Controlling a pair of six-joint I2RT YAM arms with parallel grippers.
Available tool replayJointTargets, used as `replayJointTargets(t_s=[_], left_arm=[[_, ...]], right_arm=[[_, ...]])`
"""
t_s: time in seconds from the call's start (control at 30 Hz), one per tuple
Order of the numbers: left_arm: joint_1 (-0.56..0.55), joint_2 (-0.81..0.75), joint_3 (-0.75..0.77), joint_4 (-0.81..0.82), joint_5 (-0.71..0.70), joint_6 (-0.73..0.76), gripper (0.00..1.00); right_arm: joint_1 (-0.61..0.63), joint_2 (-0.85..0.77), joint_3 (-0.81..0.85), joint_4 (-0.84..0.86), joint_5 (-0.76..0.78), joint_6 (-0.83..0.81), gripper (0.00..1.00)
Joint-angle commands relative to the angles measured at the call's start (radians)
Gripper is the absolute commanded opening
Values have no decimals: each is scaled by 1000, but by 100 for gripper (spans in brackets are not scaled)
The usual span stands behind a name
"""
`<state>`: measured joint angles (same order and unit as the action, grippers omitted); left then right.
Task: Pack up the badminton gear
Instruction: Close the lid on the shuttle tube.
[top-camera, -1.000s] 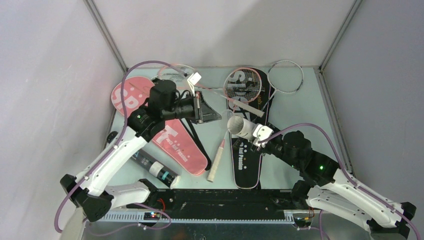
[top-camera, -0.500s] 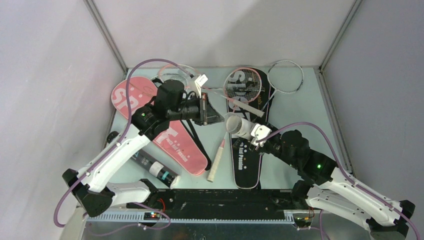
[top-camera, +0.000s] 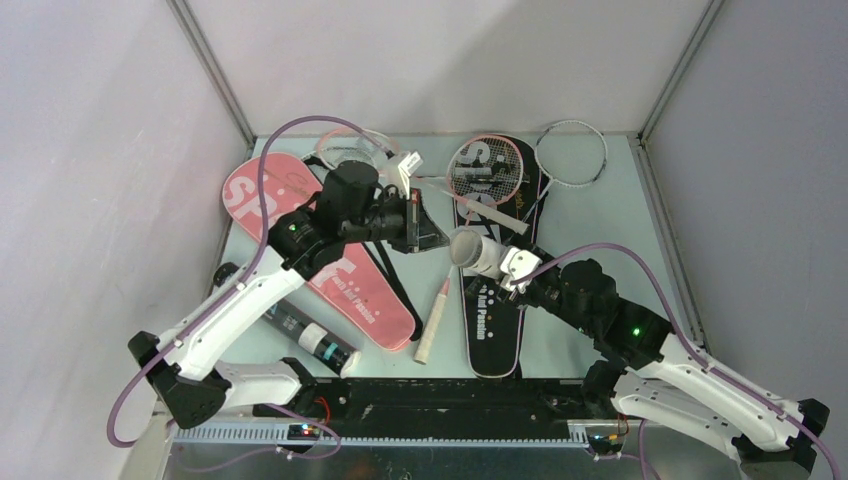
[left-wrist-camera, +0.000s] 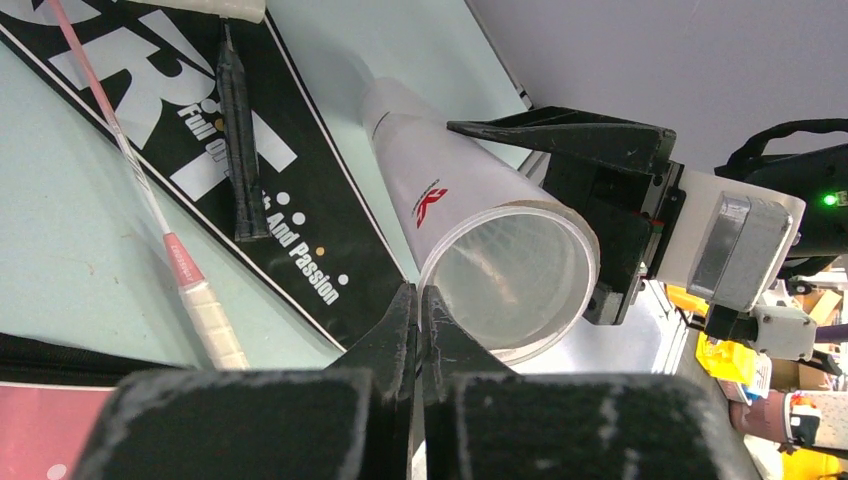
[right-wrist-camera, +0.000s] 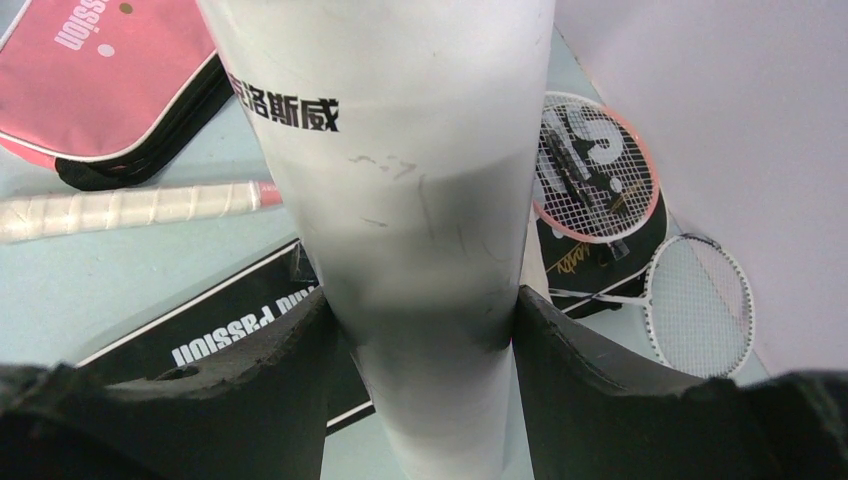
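My right gripper (top-camera: 497, 262) grips a white shuttle tube (top-camera: 476, 252) and holds it tilted above the black SPORT cover (top-camera: 492, 325). The tube's open mouth faces left. In the right wrist view the tube (right-wrist-camera: 400, 200) fills the space between my fingers. My left gripper (top-camera: 437, 237) is shut. Its tips (left-wrist-camera: 418, 295) sit right at the rim of the tube's open end (left-wrist-camera: 510, 270). I see nothing between its jaws. A pink racket head (top-camera: 486, 170) lies on the black cover's top, and a white racket head (top-camera: 575, 155) lies to its right.
A pink SPORT cover (top-camera: 345, 275) lies at the left under my left arm. A black tube (top-camera: 312, 338) lies near the front left. A white-gripped racket handle (top-camera: 428, 335) lies between the two covers. Another pink racket head (top-camera: 350, 148) lies at the back left. Grey walls enclose the table.
My left gripper has stayed beside the tube's open mouth. My right gripper has kept the tube almost still.
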<state>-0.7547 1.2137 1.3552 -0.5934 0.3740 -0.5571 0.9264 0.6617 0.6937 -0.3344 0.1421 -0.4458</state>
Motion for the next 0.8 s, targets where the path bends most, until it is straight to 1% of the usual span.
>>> replayJointTargets(t_s=[0.0, 0.37, 0.7, 0.77], left_arm=[[-14, 9, 45, 6, -21, 22, 0], [-47, 25, 77, -34, -59, 44, 0], [-67, 43, 109, -97, -147, 75, 0], [-71, 49, 115, -104, -154, 80, 4]], right_arm=[[5, 1, 17, 61, -10, -16, 52], [3, 8, 17, 63, -8, -15, 53], [4, 4, 16, 65, -14, -11, 53], [5, 4, 16, 65, -17, -11, 53]])
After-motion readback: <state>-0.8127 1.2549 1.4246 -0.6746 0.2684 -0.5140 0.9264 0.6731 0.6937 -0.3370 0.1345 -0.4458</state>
